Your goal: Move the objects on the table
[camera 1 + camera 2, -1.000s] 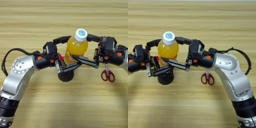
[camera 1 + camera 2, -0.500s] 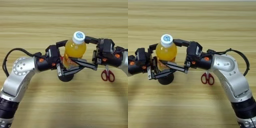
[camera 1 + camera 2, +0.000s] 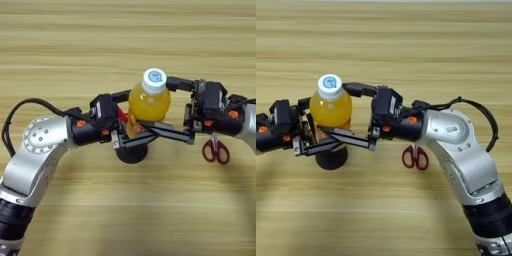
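Bottle [image 3: 149,101] shifted slightly left since earlier, held over black cup [image 3: 132,153]. Right gripper [image 3: 161,107] clamps it; left gripper [image 3: 128,119] spread around its base. Scissors [image 3: 215,150] right, on table [image 3: 60,45]. Step: carrying, likely handover. Next: a clear set-down spot.

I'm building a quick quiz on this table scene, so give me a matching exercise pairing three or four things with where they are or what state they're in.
Things:
1. orange drink bottle
2. red-handled scissors
3. black pen cup
4. right gripper

States:
A. lying flat on the table
B. mostly hidden under both arms
C. fingers on either side of the bottle
D. upright, white cap on top

Pairs: 1-D, 2-A, 3-B, 4-C
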Robot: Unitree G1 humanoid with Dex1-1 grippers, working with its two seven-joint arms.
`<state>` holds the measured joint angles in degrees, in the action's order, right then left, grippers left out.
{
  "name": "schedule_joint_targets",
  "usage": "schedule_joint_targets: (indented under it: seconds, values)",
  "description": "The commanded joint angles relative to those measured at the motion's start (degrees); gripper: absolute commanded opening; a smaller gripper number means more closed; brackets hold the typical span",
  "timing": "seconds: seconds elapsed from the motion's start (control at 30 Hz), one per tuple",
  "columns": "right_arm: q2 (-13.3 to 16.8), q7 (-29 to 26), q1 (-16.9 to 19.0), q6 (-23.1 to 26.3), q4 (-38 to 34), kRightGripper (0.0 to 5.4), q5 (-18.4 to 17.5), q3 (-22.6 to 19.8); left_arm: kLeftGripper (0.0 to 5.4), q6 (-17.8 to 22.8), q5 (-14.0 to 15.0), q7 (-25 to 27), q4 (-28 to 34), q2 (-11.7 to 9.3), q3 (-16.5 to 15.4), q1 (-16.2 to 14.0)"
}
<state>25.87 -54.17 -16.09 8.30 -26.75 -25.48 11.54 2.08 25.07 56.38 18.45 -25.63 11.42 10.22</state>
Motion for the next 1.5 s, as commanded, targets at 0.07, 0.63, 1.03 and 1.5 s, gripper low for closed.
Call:
schedule_joint_targets:
  seconds: [0.07, 0.63, 1.03, 1.5]
  values:
    - [1.5, -0.7, -0.1, -0.6, -0.2, 3.53, 0.6, -0.5, 3.45, -0.5, -0.7, 1.0, -0.2, -0.6, 0.3, 0.1]
    - [1.9, -1.2, 0.3, -0.9, 0.3, 3.88, 1.0, -0.4, 3.41, -1.3, -1.5, 1.0, -1.2, -0.4, 0.6, 0.0]
    - [1.4, -1.0, 0.4, -1.3, 0.5, 5.1, 0.9, -0.4, 3.41, -1.9, -2.4, 1.1, -1.9, 0.2, 0.6, -0.4]
    - [1.0, -0.8, 1.3, 0.2, -1.3, 5.4, -6.9, -4.2, 3.41, -2.0, -2.0, 0.9, -2.0, 0.8, 0.3, -0.7]
